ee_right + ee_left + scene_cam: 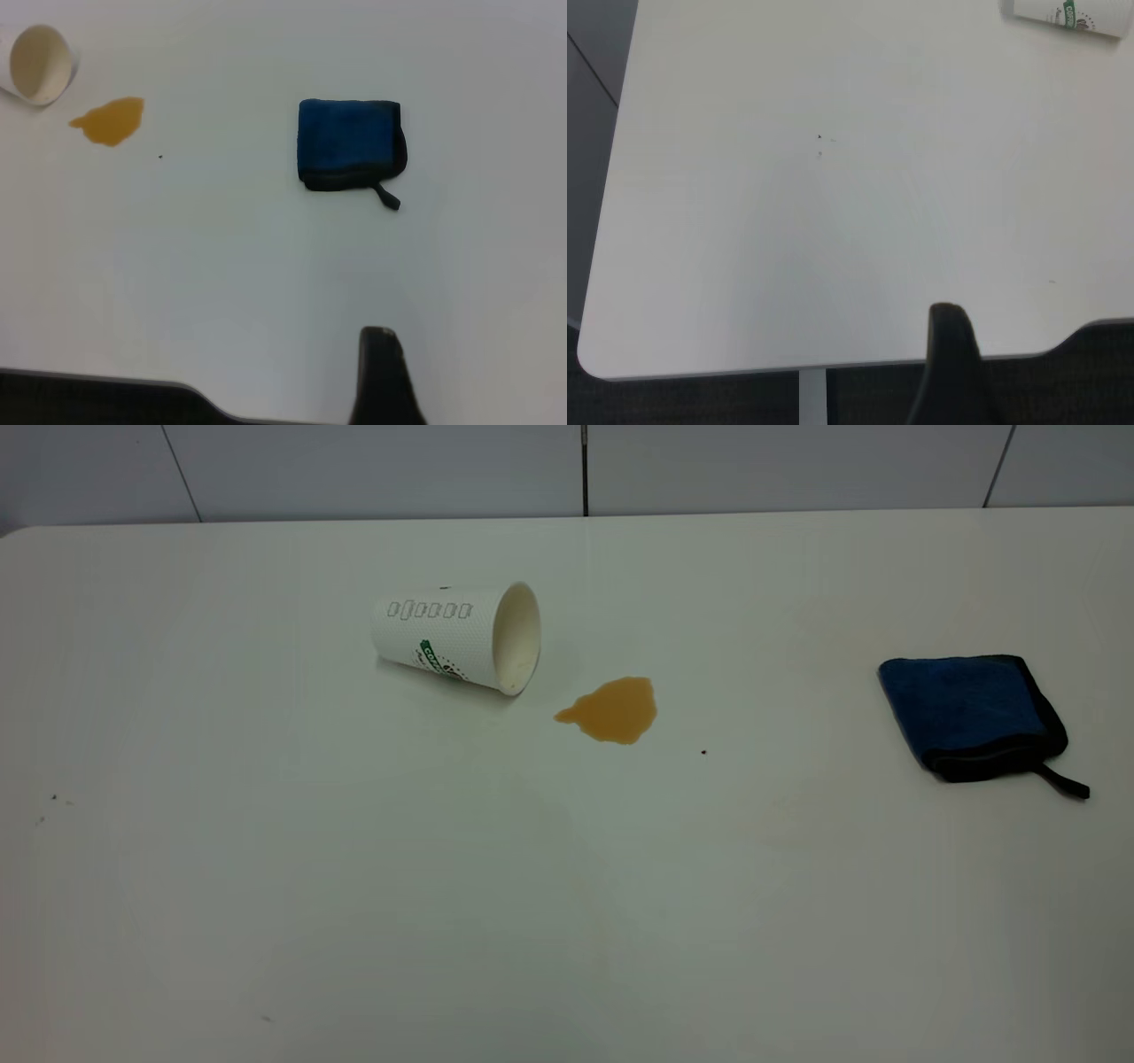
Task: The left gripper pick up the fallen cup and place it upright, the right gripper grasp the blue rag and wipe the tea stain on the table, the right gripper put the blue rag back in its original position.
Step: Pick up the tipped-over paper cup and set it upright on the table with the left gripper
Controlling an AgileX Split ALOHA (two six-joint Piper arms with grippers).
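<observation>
The white dimpled cup (456, 636) with a green logo lies on its side on the white table (354, 886), mouth toward the tea stain (613, 709), an amber puddle just beside the rim. The blue rag (970, 716), folded with black trim and a loop, lies at the far right. Neither gripper shows in the exterior view. A black part of my left gripper (950, 354) shows in the left wrist view, far from the cup (1072, 16). A black part of my right gripper (381, 372) shows in the right wrist view, well short of the rag (350, 142), the stain (109, 120) and the cup (40, 64).
A tiny dark speck (703, 752) lies right of the stain. More small specks (53, 797) sit near the left edge. A grey panelled wall (585, 469) runs behind the table's far edge. The table's rounded corner (589, 363) shows in the left wrist view.
</observation>
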